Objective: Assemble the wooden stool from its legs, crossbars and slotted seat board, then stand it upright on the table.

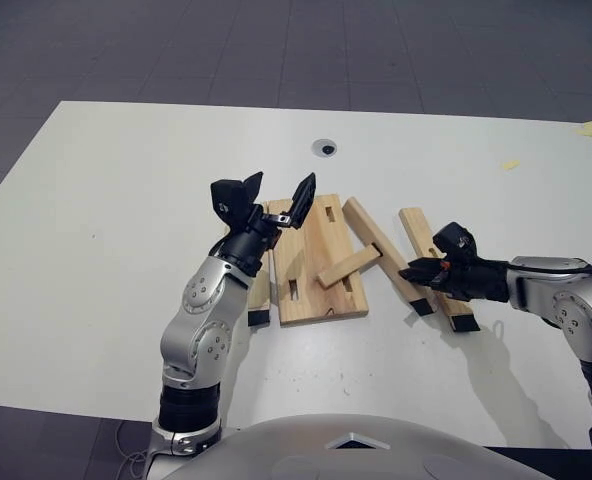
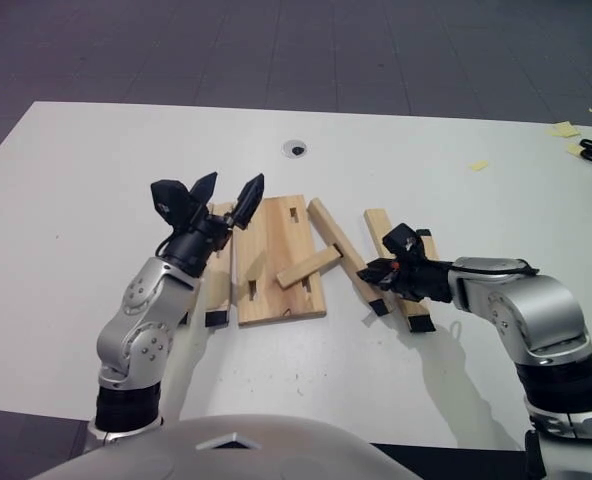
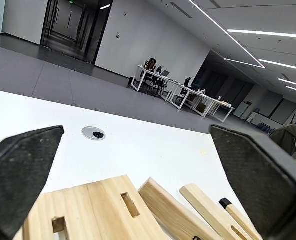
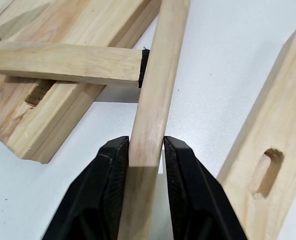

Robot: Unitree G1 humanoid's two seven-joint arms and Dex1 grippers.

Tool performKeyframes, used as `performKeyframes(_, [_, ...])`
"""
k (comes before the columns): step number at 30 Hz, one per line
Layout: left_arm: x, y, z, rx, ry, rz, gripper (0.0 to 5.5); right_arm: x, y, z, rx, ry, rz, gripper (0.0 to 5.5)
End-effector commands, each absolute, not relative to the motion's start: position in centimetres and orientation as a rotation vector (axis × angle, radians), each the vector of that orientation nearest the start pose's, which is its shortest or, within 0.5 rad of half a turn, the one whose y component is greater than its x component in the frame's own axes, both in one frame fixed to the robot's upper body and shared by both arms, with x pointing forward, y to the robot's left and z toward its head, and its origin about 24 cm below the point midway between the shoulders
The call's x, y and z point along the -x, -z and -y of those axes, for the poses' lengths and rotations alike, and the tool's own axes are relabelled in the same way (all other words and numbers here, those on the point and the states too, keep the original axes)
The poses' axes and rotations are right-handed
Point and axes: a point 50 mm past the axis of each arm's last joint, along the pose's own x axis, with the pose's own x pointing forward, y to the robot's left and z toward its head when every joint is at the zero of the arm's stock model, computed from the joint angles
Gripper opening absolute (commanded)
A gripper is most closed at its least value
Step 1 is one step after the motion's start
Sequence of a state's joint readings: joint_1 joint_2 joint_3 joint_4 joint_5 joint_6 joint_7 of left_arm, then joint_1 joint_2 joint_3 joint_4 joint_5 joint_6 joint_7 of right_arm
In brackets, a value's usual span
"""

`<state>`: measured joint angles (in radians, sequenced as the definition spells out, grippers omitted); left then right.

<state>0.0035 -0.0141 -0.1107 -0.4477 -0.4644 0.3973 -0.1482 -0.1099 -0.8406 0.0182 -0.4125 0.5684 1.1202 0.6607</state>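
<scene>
Right wrist view gives me the clearest read. My right gripper (image 4: 147,150) is clamped on the inner leg (image 4: 158,75), one finger (image 4: 103,190) on each broad side, close to its black-capped foot end. The crossbar (image 4: 63,62) butts that leg's side about mid-length at roughly a right angle. I cannot tell whether its end sits in a slot or merely touches.

From the head cameras, the seat board (image 1: 321,300) lies flat around the middle of the desk (image 1: 126,250) with its slots showing. Its long axis runs from the near edge toward the far edge. The inner leg lies on a diagonal just beside the board's right edge. Its plain end points to the far edge, by the board's far right corner, and its foot end points toward the desk's near right corner. The crossbar's other end rests on the board.

The outer leg (image 1: 416,225) lies roughly parallel, just to the right, with a slot in its upper face. A third leg (image 1: 260,292) lies along the board's left edge, foot toward the near edge, partly under my left arm. My left gripper (image 1: 284,180) hangs above the board's far left corner, fingers (image 1: 234,197) spread wide and holding nothing.

I judge this early: no leg is seated in the board and nothing stands. What's left is to join crossbars to legs, fit the legs into the seat slots, then set the stool upright.
</scene>
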Motion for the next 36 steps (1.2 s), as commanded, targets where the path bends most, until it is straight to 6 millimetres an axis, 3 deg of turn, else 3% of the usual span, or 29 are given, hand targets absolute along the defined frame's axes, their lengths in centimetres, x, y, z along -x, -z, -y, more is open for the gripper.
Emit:
performKeyframes(1, [-23.8, -11.3, -10.0, 0.414, 0.429, 0.055, 5.4, -22.3, -9.3, 22.0, 0.204, -0.695, -0.835, 1.02])
performKeyframes(7, [-24.4, -11.3, -10.3, 0.396, 0.43, 0.055, 5.4, -24.2, -10.0, 21.8, 0.093, -0.604, -0.701, 1.0])
performKeyframes(10, [-25.0, -11.5, -11.1, 0.384, 0.422, 0.067, 5.4, -25.7, -11.0, 21.1, -0.078, -0.552, -0.583, 0.99])
performKeyframes(14, [-26.1, -12.3, -13.3, 0.374, 0.405, 0.09, 5.4, -27.3, -13.8, 20.0, -0.43, -0.576, -0.361, 0.98])
performKeyframes(20, [-28.0, -13.7, -15.8, 0.4, 0.409, 0.105, 5.4, -27.0, -14.1, 19.4, -0.685, -0.559, -0.24, 0.98])
performKeyframes(23, [-29.1, -15.1, -18.1, 0.607, 0.404, 0.141, 5.4, -25.5, -14.6, 18.3, -0.859, -0.714, -0.177, 0.98])
performKeyframes(26, [-29.7, -17.9, -19.2, 0.872, 0.606, 0.159, 5.4, -23.9, -14.7, 17.3, -0.949, -0.854, -0.163, 0.98])
performKeyframes(28, [-30.3, -19.2, -19.6, 0.953, 0.762, 0.109, 5.4, -23.5, -14.9, 17.0, -0.99, -0.916, -0.152, 0.98])
performKeyframes(31, [-31.4, -19.3, -19.6, 0.958, 0.884, -0.038, 5.4, -23.4, -15.4, 16.2, -0.991, -0.978, -0.137, 0.98])
performKeyframes(36, [-31.6, -18.8, -16.8, 0.893, 1.08, -0.236, 5.4, -22.9, -15.8, 14.3, -0.973, -1.067, -0.141, 0.98])
